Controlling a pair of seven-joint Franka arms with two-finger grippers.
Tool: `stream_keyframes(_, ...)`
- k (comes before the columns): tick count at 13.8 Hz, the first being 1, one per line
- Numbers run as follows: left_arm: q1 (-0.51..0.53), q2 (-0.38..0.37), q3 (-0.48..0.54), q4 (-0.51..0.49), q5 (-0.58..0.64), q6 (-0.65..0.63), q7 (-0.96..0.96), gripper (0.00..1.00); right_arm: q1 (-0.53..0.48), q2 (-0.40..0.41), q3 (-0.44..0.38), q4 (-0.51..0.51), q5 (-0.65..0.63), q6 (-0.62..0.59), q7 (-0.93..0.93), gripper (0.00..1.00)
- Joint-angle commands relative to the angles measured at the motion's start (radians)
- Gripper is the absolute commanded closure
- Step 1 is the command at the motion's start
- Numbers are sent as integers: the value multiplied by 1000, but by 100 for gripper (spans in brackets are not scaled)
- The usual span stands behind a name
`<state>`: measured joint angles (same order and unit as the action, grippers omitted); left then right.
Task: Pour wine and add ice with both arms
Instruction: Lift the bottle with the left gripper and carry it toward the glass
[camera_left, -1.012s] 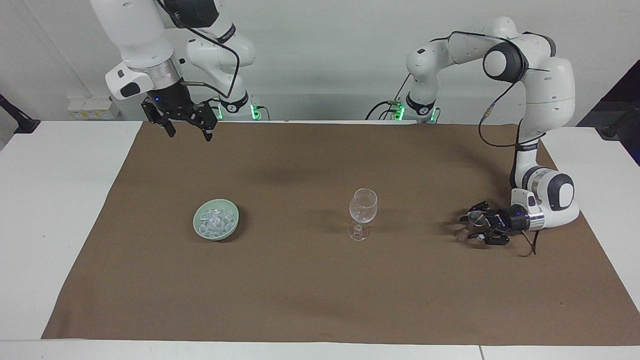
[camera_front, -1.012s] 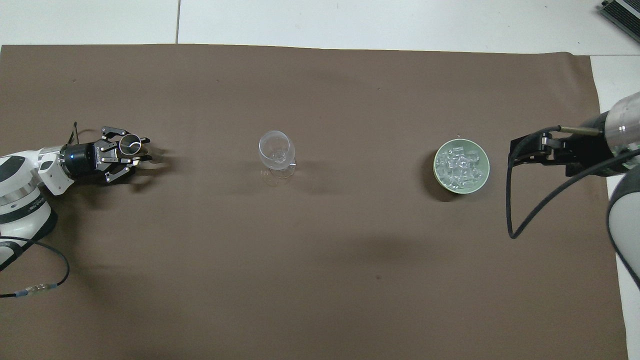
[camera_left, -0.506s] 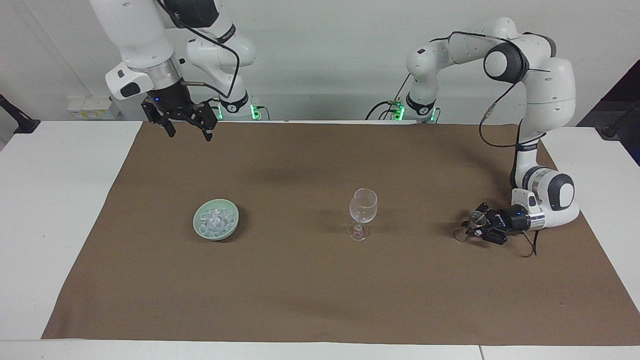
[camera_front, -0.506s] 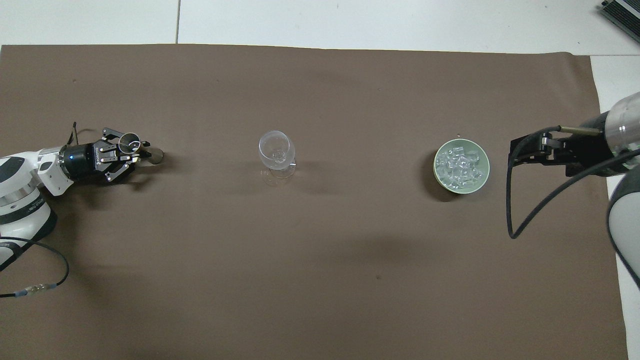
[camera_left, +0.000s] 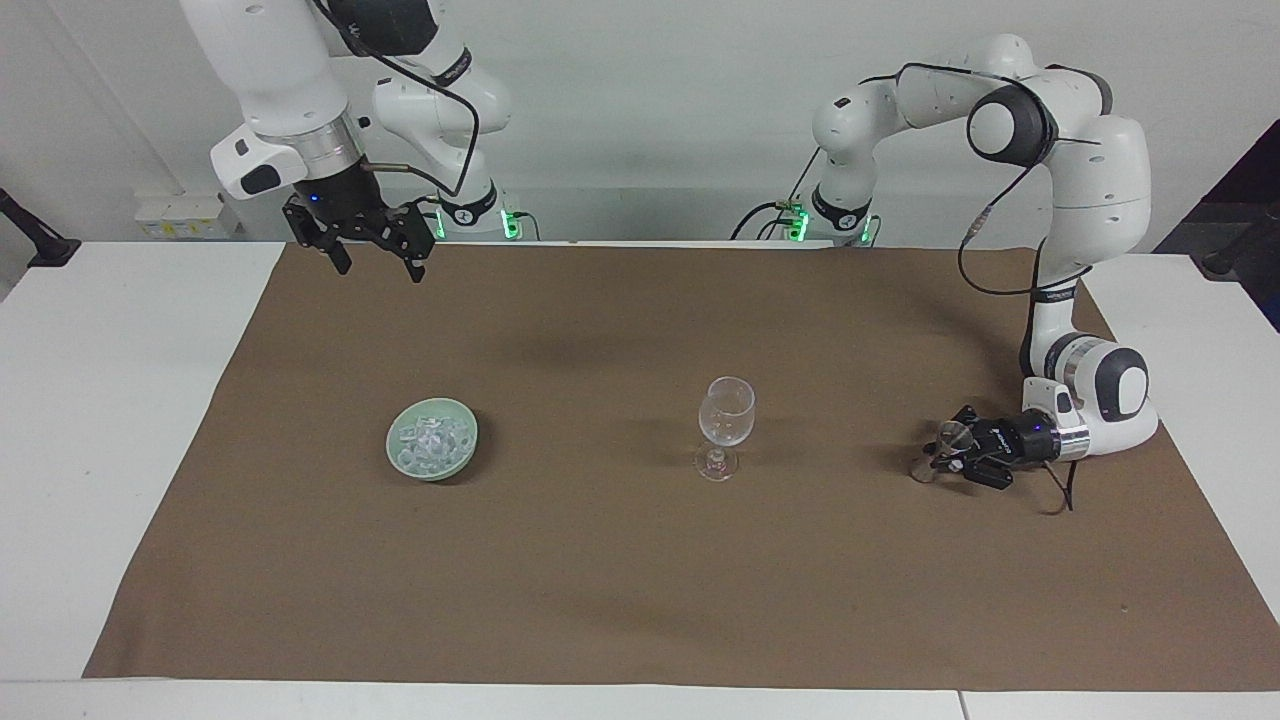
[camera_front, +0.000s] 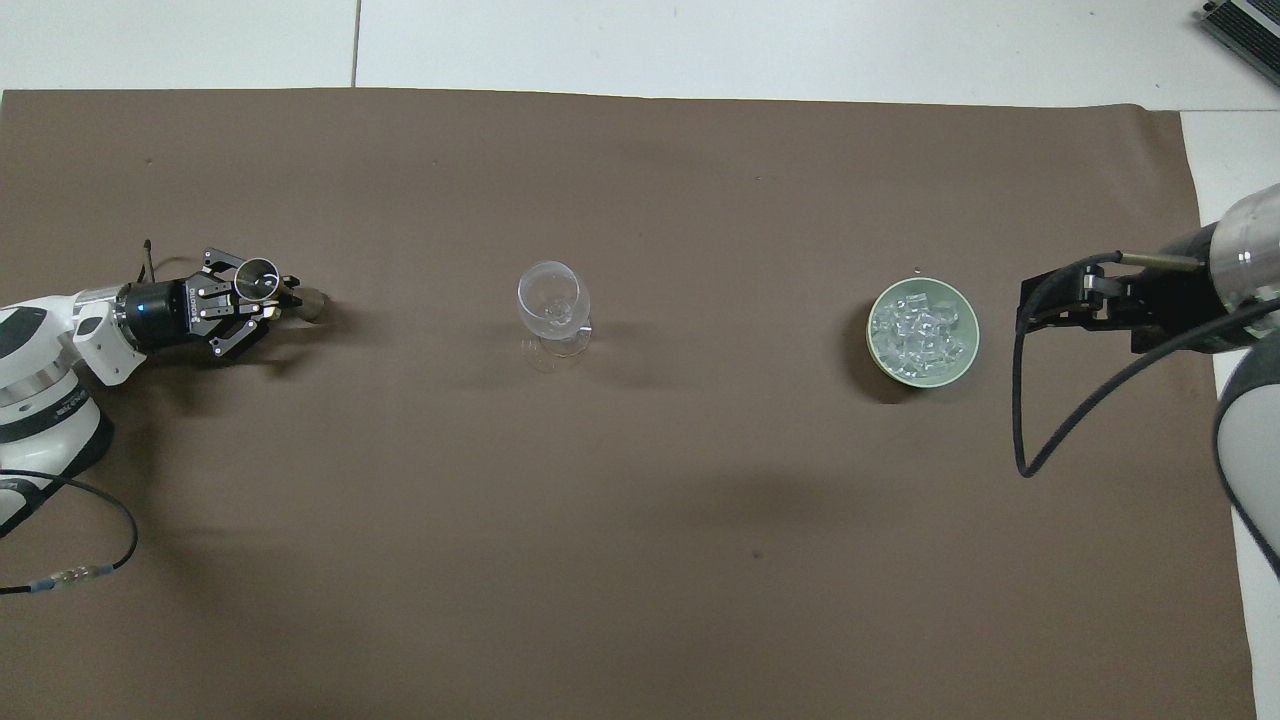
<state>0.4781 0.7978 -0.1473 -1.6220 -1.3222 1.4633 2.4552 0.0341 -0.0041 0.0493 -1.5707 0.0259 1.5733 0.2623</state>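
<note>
An empty wine glass (camera_left: 726, 415) stands upright mid-mat; it also shows in the overhead view (camera_front: 550, 300). A pale green bowl (camera_left: 432, 462) holding the ice (camera_left: 432, 438) sits beside it toward the right arm's end; the ice also shows in the overhead view (camera_front: 920, 328). My left gripper (camera_left: 945, 455) lies sideways, low at the mat toward the left arm's end. It is shut on a small metal cup (camera_left: 949, 434), whose round rim shows in the overhead view (camera_front: 257, 279). My right gripper (camera_left: 375, 262) waits open and empty, raised over the mat near the bowl.
A brown mat (camera_left: 640, 580) covers most of the white table (camera_left: 120, 400). The wine glass, the bowl and the small cup stand in one row across it, well apart from each other.
My left gripper's fingers, spread around the small cup a second ago, have shut on it, and gripper and cup have shifted slightly. The right arm has barely moved.
</note>
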Motion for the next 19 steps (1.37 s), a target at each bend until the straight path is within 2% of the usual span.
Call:
stream_keyframes(1, -10, -77, 3, -16, -20, -3, -25, 97, -2, -13, -6, -15, 19, 14, -17, 0)
stream_keyframes(6, -81, -205, 8, -55, -22, 35, -128, 97, -2, -13, -6, -14, 19, 14, -17, 0)
stream_keyframes(8, -119, -229, 8, -56, -22, 61, -183, 97, -2, -13, -6, -15, 19, 14, -17, 0)
stream_keyframes(12, -200, -304, 6, -110, -25, 169, -200, 97, -2, -13, -6, -14, 19, 14, -17, 0)
stream_keyframes(17, -288, -357, 5, -170, -61, 290, -229, 97, -2, -13, -6, -14, 19, 14, -17, 0)
stream_keyframes(19, -311, -365, 5, -183, -80, 293, -229, 98, -2, -13, -6, -15, 19, 14, -17, 0)
